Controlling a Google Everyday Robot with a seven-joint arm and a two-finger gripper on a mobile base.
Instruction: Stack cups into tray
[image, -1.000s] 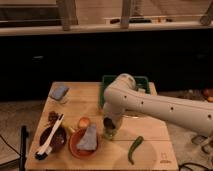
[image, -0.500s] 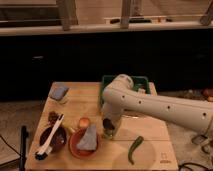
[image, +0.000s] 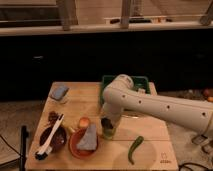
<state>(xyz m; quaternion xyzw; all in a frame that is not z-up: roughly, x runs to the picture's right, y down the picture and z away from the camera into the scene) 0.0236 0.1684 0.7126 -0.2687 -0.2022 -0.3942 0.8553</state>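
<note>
Colours on the pale wooden table (image: 150, 140)

The tray (image: 107, 80) is dark green; the arm (image: 160, 105) is white with a row of small dark dots, and its gripper (image: 107, 125), dark, hangs low by a light yellow-green cup (image: 109, 132). An orange-brown bowl (image: 75, 145) holds a grey-blue piece (image: 89, 139), a dark brown bowl (image: 56, 140) carries a white and black brush (image: 50, 142), a blue-grey sponge (image: 59, 92) lies at the far left, and a green pepper (image: 135, 148) lies near the front edge
</note>
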